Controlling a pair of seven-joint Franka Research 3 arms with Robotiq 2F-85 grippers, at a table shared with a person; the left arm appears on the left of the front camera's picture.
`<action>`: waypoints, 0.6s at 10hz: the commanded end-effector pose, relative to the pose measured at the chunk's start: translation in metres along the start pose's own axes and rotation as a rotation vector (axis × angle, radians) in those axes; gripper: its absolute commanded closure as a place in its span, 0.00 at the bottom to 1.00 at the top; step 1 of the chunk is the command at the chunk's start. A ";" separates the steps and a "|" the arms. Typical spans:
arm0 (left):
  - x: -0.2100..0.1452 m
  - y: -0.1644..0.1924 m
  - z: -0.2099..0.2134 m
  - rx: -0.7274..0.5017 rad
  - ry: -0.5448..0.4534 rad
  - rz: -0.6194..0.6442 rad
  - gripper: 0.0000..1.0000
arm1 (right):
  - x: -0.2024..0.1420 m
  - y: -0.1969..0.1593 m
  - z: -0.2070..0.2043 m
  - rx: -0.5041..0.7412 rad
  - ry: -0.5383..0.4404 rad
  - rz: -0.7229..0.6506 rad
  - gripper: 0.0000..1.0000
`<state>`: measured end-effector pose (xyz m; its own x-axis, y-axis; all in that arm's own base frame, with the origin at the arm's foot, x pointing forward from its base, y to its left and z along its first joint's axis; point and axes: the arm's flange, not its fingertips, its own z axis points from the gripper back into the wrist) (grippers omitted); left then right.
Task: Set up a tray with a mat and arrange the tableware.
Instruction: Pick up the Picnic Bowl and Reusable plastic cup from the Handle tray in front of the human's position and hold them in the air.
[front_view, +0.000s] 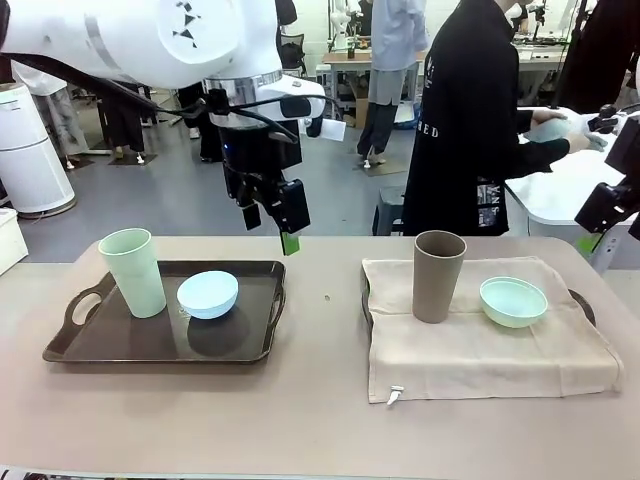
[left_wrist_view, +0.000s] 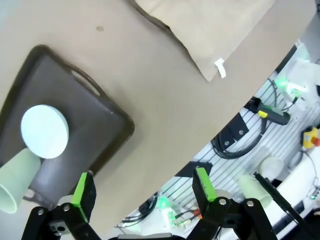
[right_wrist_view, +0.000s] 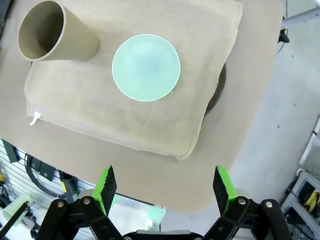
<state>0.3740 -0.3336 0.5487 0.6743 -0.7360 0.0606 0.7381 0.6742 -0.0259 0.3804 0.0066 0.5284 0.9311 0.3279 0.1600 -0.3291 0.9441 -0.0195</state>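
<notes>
A dark brown tray (front_view: 100, 345) at the left holds a pale green cup (front_view: 132, 272) and a light blue bowl (front_view: 208, 294). At the right, a beige mat (front_view: 480, 350) covers a second tray whose rim (front_view: 583, 303) peeks out. On the mat stand a taupe cup (front_view: 438, 275) and a mint bowl (front_view: 513, 301). My left gripper (front_view: 270, 225) hangs open above the table beside the left tray's right end. In the left wrist view my left gripper (left_wrist_view: 142, 187) is empty beside the tray (left_wrist_view: 75, 100). My right gripper (right_wrist_view: 165, 187) is open, high over the mat (right_wrist_view: 165, 120) and mint bowl (right_wrist_view: 146, 67).
A person in black (front_view: 470, 120) stands at the far side and reaches right toward a white side table (front_view: 560, 185). Bare tabletop (front_view: 320, 400) lies between the two trays and along the front edge. A white bin (front_view: 30, 150) stands at the far left.
</notes>
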 end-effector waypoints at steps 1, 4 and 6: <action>0.000 0.004 -0.006 -0.035 -0.021 -0.029 0.00 | -0.005 0.002 0.006 -0.004 -0.005 0.001 0.00; 0.000 0.004 -0.006 -0.035 -0.021 -0.029 0.00 | -0.005 0.002 0.006 -0.004 -0.005 0.001 0.00; 0.005 0.003 -0.008 -0.017 -0.003 -0.014 0.00 | -0.004 0.002 0.008 -0.003 -0.014 0.002 0.00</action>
<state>0.3799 -0.3363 0.5411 0.6632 -0.7456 0.0647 0.7483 0.6620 -0.0419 0.3749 0.0073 0.5355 0.9277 0.3306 0.1736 -0.3320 0.9430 -0.0216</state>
